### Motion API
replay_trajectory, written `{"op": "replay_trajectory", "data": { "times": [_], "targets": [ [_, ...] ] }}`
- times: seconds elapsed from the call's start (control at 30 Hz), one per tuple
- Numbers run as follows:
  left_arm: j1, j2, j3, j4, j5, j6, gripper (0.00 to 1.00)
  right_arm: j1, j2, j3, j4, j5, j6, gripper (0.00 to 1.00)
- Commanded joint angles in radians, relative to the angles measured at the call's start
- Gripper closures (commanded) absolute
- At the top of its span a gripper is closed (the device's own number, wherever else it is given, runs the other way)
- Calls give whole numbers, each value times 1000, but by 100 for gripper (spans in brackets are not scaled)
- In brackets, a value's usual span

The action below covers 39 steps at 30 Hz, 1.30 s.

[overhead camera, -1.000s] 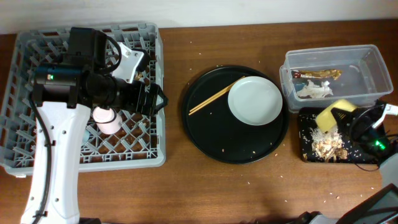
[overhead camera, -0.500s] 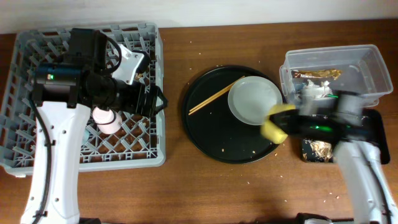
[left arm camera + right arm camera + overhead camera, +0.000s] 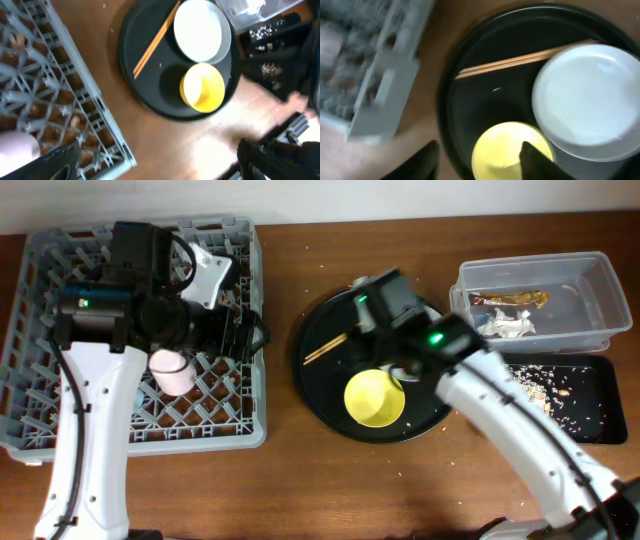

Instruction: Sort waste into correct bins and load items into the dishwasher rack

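Note:
The yellow bowl (image 3: 374,398) stands upright on the round black tray, beside the pale plate (image 3: 587,100) and the chopsticks (image 3: 325,348). My right gripper (image 3: 385,365) is moving fast, well above the bowl, open (image 3: 482,160), with one finger above the bowl's inside and the other well outside it. My left gripper (image 3: 245,335) is open and empty (image 3: 160,160) over the right edge of the grey rack (image 3: 40,330). The pink cup (image 3: 172,370) lies in the rack. The blue cup is mostly hidden by my left arm. The clear tub (image 3: 590,280) holds the brown wrapper (image 3: 510,298) and the white napkin (image 3: 500,327). The flat black tray (image 3: 590,420) holds crumbs.
The large round black tray (image 3: 320,395) lies mid-table between the rack and the bins. My right arm stretches across it from the lower right and covers most of the plate in the overhead view. Loose crumbs dot the wooden table.
My right arm swung left from the flat black tray, carrying the yellow bowl. The bowl now stands upright on the round tray and the fingers are apart. The left arm barely moved.

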Motion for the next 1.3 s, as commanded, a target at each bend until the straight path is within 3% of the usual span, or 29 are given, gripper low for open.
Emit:
{"op": "replay_trajectory", "data": {
  "times": [0.0,0.07,0.13,0.27,0.3,0.33,0.4,0.93,1.0,1.03,1.17,1.27],
  "targets": [
    [-106,30,-48,143,-113,-8,7,-206,-11,15,-103,-116,192,49],
    [-209,110,-113,315,-253,-8,34,-279,-11,14,-195,-145,188,42],
    [-267,219,-125,419,-306,2,45,-307,-11,13,-247,-142,122,40],
    [-345,475,-125,584,-364,64,50,-309,-11,12,-271,-134,109,39],
    [-347,524,-125,613,-383,63,53,-309,-11,12,-273,-134,109,39],
    [-347,563,-125,643,-384,63,64,-309,-11,12,-273,-134,109,39],
    [-349,630,-125,690,-383,63,72,-309,-11,12,-273,-134,109,36],
    [-386,752,-126,687,-324,63,75,-309,4,10,-273,-108,109,35],
    [-386,761,-126,676,-324,63,97,-309,4,10,-273,-108,109,36],
    [-385,760,-124,671,-324,62,100,-309,4,10,-273,-108,109,35],
    [-362,708,-7,517,-331,-32,100,-309,4,10,-273,-108,109,35],
    [-314,552,94,323,-328,-65,100,-309,4,10,-273,-108,109,35]
  ]
}}
